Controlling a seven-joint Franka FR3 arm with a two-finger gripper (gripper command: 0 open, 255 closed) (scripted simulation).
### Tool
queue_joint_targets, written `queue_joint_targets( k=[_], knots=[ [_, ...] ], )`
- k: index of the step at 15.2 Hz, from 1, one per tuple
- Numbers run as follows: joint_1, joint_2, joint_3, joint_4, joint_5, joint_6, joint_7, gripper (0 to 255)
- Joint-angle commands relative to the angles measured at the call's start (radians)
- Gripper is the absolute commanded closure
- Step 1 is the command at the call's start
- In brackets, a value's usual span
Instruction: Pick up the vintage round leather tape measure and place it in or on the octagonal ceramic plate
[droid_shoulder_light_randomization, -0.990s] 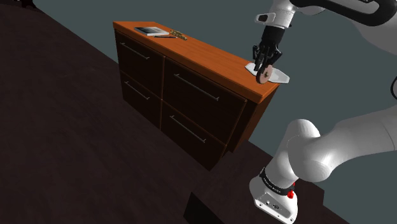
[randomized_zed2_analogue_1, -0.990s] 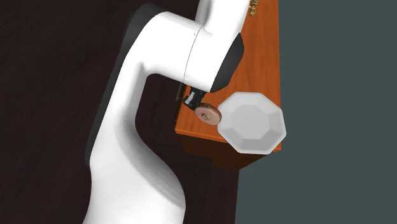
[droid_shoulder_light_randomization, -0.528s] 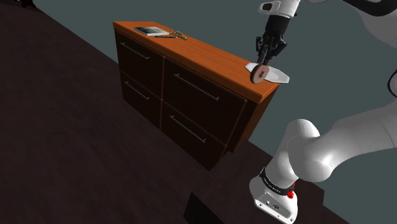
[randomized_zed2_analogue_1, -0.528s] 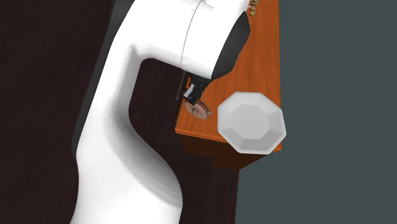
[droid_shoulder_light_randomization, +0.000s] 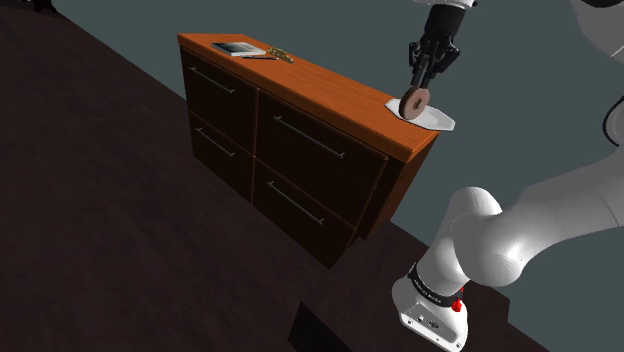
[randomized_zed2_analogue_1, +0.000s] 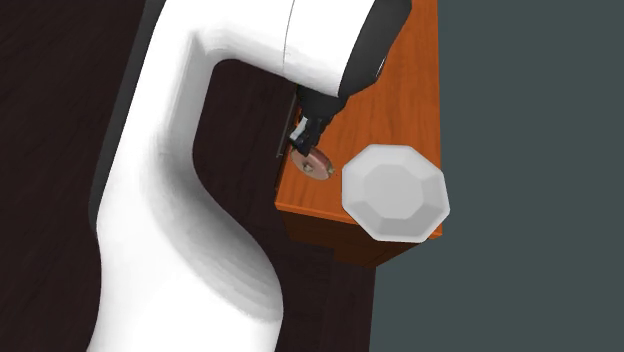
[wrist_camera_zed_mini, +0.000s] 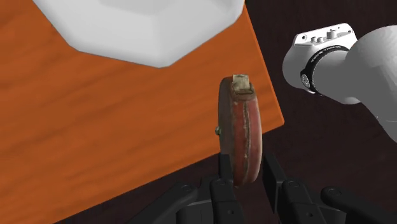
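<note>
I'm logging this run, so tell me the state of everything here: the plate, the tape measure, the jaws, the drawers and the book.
plate: empty, flat on the dresser top.
tape measure: clasped on edge between the jaws, beside the plate, not on it.
jaws: shut on the tape measure.
drawers: all four shut.
book: closed, lying flat.

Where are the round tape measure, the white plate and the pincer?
tape measure (wrist_camera_zed_mini: 240, 137), wrist view, its reddish edge.
plate (randomized_zed2_analogue_1: 397, 192), second exterior view, its bare middle.
pincer (droid_shoulder_light_randomization: 419, 87), shoulder view, between its fingertips.
</note>
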Motion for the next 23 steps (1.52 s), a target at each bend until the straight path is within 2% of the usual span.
queue_joint_targets(
  k=[1, 7, 9, 10, 16, 17, 18, 19, 20, 21, 22, 23],
  knots=[
    [0.006, 0.032, -0.046, 0.046, -0.015, -0.009, -0.049, 255],
    [0.045, 0.178, -0.248, 0.233, -0.038, -0.037, -0.250, 255],
    [0.068, 0.246, -0.340, 0.308, -0.025, -0.046, -0.331, 255],
    [0.090, 0.314, -0.431, 0.373, -0.001, -0.053, -0.405, 255],
    [0.062, 0.240, -0.379, 0.233, -0.041, 0.031, -0.364, 255],
    [0.064, 0.245, -0.380, 0.249, -0.038, 0.018, -0.365, 255],
    [0.064, 0.245, -0.380, 0.249, -0.038, 0.018, -0.365, 0],
    [0.111, 0.357, -0.502, 0.316, 0.004, -0.033, -0.480, 0],
    [0.157, 0.513, -0.667, 0.382, 0.077, -0.080, -0.635, 0],
    [0.109, 0.774, -0.835, 0.448, 0.225, -0.132, -0.877, 0],
    [-0.018, 0.986, -0.885, 0.517, 0.330, -0.196, -1.079, 0],
    [-0.150, 1.048, -0.781, 0.578, 0.311, -0.238, -1.153, 0]
  ],
)
